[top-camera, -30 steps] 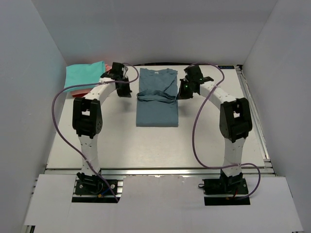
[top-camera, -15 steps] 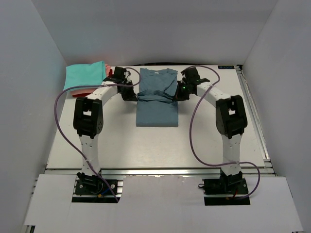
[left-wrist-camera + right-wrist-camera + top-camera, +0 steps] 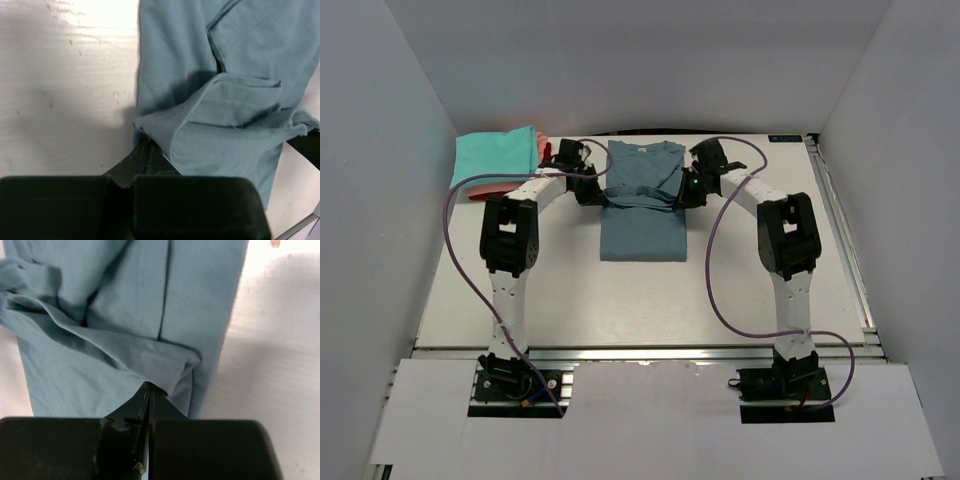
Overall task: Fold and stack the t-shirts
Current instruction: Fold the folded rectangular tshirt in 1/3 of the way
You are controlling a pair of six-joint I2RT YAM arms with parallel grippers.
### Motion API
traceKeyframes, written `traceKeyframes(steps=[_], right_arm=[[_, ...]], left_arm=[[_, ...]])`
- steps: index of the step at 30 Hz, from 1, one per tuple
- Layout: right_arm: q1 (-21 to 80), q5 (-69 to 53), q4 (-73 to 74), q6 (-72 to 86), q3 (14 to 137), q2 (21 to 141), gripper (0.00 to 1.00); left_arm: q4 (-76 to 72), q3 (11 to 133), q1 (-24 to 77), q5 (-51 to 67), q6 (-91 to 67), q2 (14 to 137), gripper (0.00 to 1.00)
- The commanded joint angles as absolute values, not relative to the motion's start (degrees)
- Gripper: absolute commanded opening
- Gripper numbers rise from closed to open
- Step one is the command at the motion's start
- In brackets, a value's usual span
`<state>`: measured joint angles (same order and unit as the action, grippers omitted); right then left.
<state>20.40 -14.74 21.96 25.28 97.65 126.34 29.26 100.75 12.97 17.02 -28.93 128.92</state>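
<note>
Setting: White-walled booth with a pale tabletop; both arms reach toward 12 o'clock.
Blue tee: the blue tee lies at the middle of the tabletop, shifted toward 12 o'clock. Its collar and white tag are at the far end.
Left hand: the left hand is pinched tight on the tee's 9 o'clock edge. The wrist view shows a doubled, stitched flap rising from its tips.
Right hand: the right hand is clamped on the 3 o'clock edge, with a bunched corner of cloth caught between the closed fingers.
Stack: a teal tee sits on top at 10 o'clock. A pink tee and a red tee peek out from under it.
Done: three tees look folded and piled. The blue one has its sides turned in, so it is now a narrow strip.
Left: by my reading, the crosswise fold is under way. It needs laying flat and perhaps one more halving, and then the tee goes onto the pile.
Look: soft, matte slate-blue knit that drapes loosely. A raised ridge runs across it between the two hands. The near half lies smooth and square-edged.
</note>
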Motion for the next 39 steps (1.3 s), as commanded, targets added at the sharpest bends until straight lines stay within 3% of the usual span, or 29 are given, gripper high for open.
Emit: traceKeyframes(steps=[1, 21, 24, 29, 33, 39], right_arm=[[20.57, -14.33, 18.11, 25.05, 102.12, 127.44, 0.0], [18.55, -6.59, 16.18, 24.98, 113.91, 134.74, 0.0], [18.02, -6.07, 16.0, 22.24, 112.16, 131.84, 0.23], [15.65, -8.68, 10.9, 17.77, 102.76, 125.08, 0.46], [13.36, -19.23, 10.81, 15.82, 101.6, 126.82, 0.5], [13.18, -25.84, 7.12, 15.03, 99.58, 128.85, 0.47]], left_arm=[[26.11, 103.36, 13.18, 16.62, -30.32, 127.97, 0.0], [23.11, 115.66, 12.92, 13.89, -32.35, 135.0, 0.0], [24.78, 114.88, 12.66, 11.96, -30.06, 132.9, 0.05], [28.03, 107.77, 11.87, 10.2, -26.38, 125.53, 0.1], [28.13, 97.14, 11.87, 9.93, -24.88, 117.98, 0.11], [28.65, 86.23, 11.87, 7.21, -23.82, 108.65, 0.11]])
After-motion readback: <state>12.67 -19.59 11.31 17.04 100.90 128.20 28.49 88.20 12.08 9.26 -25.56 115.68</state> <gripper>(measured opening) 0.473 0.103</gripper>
